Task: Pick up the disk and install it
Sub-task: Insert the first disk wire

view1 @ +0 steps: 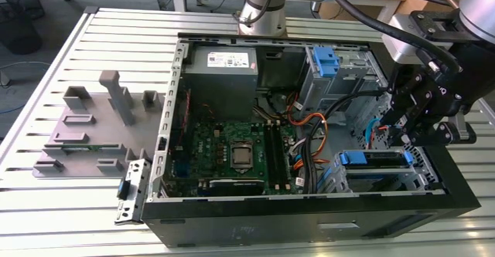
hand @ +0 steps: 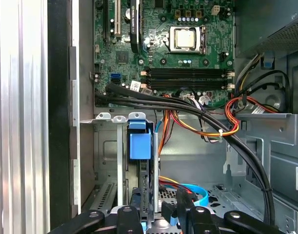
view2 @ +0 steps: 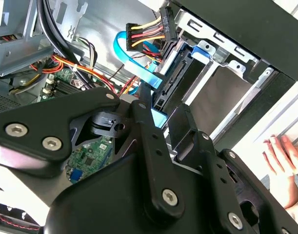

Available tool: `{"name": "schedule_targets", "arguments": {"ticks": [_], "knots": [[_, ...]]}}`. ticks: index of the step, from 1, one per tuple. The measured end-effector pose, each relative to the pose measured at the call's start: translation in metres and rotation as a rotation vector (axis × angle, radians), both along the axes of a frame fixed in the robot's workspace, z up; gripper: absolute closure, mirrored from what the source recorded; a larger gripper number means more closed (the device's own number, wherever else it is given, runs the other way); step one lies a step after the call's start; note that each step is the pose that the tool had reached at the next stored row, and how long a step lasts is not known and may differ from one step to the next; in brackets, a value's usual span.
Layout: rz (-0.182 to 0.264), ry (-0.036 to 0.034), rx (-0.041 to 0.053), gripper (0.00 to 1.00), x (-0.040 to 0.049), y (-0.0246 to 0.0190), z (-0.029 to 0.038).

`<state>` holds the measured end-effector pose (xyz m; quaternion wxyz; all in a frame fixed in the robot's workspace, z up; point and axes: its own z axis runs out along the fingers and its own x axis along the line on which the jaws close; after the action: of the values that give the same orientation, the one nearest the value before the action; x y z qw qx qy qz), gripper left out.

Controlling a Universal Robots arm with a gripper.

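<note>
The disk stands on edge in the grey drive cage at the case's corner on the exterior view's right, its blue carrier frame level with the cage top. My gripper hangs right over the end of it. In the first wrist view the disk runs edge-on away from the camera, with the gripper open above its near end. In the second wrist view the gripper flanks the dark end of the disk. A multicoloured power plug and a light-blue data cable hang close by.
The open computer case lies on a slatted metal table. Inside are the motherboard, a grey power-supply box, a second cage with a blue latch and loose cable bundles. A grey fixture sits beside the case. A person's hand rests near the case.
</note>
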<state>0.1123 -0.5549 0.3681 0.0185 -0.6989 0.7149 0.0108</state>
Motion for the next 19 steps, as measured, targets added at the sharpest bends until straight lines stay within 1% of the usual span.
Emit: {"name": "schedule_targets", "arguments": {"ticks": [7, 11, 16, 19], "knots": [[0.0, 0.0, 0.0011, 0.58, 0.0, 0.0, 0.0057], [0.0, 0.0001, 0.0011, 0.58, 0.001, 0.0007, 0.0059], [0.0, 0.0, 0.0007, 0.58, 0.0055, 0.002, 0.0054], [0.0, 0.0, 0.0012, 0.58, 0.0082, 0.0024, 0.004]]}}
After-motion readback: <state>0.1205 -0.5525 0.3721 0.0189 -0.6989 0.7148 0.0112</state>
